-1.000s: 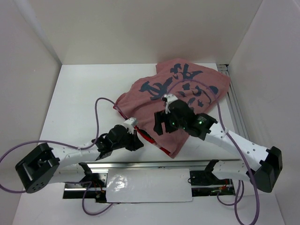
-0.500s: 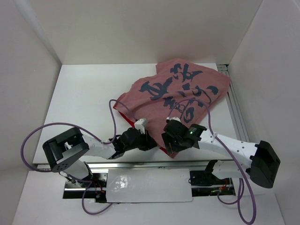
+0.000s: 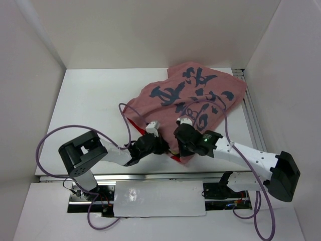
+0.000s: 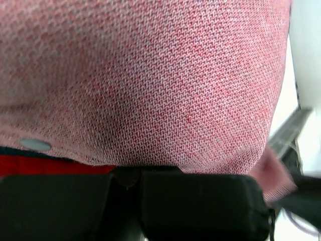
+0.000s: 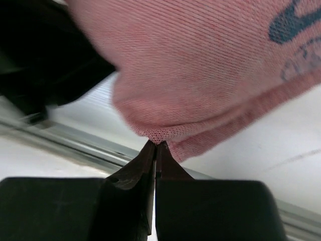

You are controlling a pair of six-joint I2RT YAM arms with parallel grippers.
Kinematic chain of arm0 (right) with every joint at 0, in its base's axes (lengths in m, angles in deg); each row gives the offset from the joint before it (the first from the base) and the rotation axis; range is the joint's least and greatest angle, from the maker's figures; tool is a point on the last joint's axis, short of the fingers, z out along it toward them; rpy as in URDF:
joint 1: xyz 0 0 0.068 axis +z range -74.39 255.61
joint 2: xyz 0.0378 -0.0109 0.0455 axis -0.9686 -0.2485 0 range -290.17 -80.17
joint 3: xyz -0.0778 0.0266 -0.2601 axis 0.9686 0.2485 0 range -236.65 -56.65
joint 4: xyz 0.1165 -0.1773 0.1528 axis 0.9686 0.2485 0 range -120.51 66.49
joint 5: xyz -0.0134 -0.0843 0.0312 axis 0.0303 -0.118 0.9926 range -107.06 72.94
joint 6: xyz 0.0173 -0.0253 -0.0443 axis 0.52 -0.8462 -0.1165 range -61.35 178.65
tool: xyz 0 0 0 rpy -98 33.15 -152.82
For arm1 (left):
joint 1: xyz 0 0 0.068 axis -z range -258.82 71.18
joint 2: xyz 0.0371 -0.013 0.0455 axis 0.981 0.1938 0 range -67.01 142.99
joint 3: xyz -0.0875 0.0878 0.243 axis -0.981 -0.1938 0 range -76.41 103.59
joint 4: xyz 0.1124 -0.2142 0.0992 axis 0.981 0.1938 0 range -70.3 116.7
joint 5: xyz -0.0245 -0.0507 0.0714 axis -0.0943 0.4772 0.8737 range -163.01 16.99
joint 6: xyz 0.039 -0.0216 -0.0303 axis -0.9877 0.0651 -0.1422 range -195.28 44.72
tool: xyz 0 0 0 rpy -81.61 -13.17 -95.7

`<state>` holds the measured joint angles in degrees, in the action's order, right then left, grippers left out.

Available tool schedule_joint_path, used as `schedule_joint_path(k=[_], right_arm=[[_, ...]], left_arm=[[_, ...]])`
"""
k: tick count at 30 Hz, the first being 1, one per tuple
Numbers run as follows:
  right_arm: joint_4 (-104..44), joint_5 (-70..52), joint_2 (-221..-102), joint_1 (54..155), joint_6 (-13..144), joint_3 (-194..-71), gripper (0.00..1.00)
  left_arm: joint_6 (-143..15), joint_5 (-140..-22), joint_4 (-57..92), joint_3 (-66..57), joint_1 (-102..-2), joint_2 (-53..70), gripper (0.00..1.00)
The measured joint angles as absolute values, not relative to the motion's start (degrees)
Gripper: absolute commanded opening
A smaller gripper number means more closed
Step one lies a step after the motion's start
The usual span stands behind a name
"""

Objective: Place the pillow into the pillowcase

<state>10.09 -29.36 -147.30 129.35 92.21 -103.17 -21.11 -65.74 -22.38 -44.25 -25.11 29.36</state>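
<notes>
The pillowcase (image 3: 195,95) lies bunched at the back right of the table, its faded pink-red side with dark blue marks facing up. A strip of bright red shows at its near edge. The pillow is hidden. My left gripper (image 3: 161,146) is at the cloth's near edge; in the left wrist view the pillowcase (image 4: 150,75) fills the picture down to the left gripper (image 4: 133,173), which is shut on it. My right gripper (image 3: 181,145) sits just to the right. In the right wrist view the right gripper (image 5: 156,144) pinches a small fold of the pillowcase (image 5: 200,65).
An aluminium rail (image 3: 150,176) runs along the near table edge, and another rail (image 3: 252,118) runs along the right side. Purple cables (image 3: 122,114) loop over the table by the left arm. White walls close in the left, back and right.
My right gripper came down to the cloth's near corner and closed on it. The left arm swung right along the near edge, its gripper staying shut on the cloth.
</notes>
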Motion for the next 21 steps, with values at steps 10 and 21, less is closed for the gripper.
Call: schedule_joint_path(k=[10,21], right_arm=[[0.95,-20.20,-142.34,128.82,90.05,-108.42,0.00],[-0.38,-17.97,-142.23,128.28,88.17,-112.33,0.00]], left_arm=[[-16.65,-49.26,-25.72,-33.83,-25.13,35.42,0.00],[-17.96,-48.89,-32.63,-25.19,-25.92,39.70,0.01]])
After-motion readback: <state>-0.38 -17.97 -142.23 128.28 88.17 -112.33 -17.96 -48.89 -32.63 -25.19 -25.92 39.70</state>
